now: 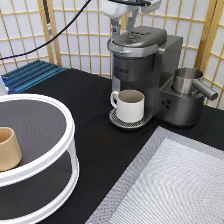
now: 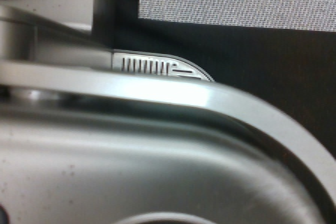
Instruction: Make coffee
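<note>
Claw (image 1: 124, 21) sits at the exterior view's top, right over the closed lid of the grey-and-silver single-serve coffee machine (image 1: 145, 65), touching it or just above. Two white fingers point down at the lid; can't tell from here whether they're spread or pressed together, and nothing visible is held in them.

Wrist view agrees: it's filled with the machine's brushed-metal lid (image 2: 150, 165), with the slotted drip grille (image 2: 157, 66) and black worktop (image 2: 255, 55) far below.

The coffee, i.e. the small white pod, isn't visible anywhere. My guess is it's already inside the brew chamber under that shut lid, but that's a judgement, nothing confirms it.

White ceramic mug with a handle (image 1: 129, 105) is already standing on the round drip tray under the spout, looks empty. So cup placement is done; step in hand reads as lid closing or working the top of the machine. Whatever follows needs a firm, square downward contact on top; off-centre pressure could slip off the curved metal.

Elsewhere: tan handleless cup (image 1: 9, 148) on the white two-tier round stand (image 1: 67, 150) at the exterior view's left, steel milk jug (image 1: 189, 81) docked on the machine's right side, grey woven mat (image 1: 175, 185) bottom right.
</note>
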Robot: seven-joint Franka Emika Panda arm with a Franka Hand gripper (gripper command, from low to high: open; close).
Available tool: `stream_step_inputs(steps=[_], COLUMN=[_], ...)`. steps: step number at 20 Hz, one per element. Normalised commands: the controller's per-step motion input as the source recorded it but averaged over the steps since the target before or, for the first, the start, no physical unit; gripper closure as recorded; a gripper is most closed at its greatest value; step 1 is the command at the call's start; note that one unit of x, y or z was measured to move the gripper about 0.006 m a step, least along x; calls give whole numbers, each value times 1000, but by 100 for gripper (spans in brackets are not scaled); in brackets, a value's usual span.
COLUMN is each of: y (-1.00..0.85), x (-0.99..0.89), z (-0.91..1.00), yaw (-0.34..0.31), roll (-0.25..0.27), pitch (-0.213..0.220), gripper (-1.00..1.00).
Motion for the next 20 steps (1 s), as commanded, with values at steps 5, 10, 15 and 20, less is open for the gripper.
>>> stream_step_inputs(steps=[5,10,15,20], y=[-322,-154,374,73], x=[118,44,-57,111], z=[-28,-94,-409,-781], yaw=[44,31,61,85], roll=[62,39,-44,-12], pitch=[-18,-21,-38,-11], gripper=[-100,-100,-100,-100])
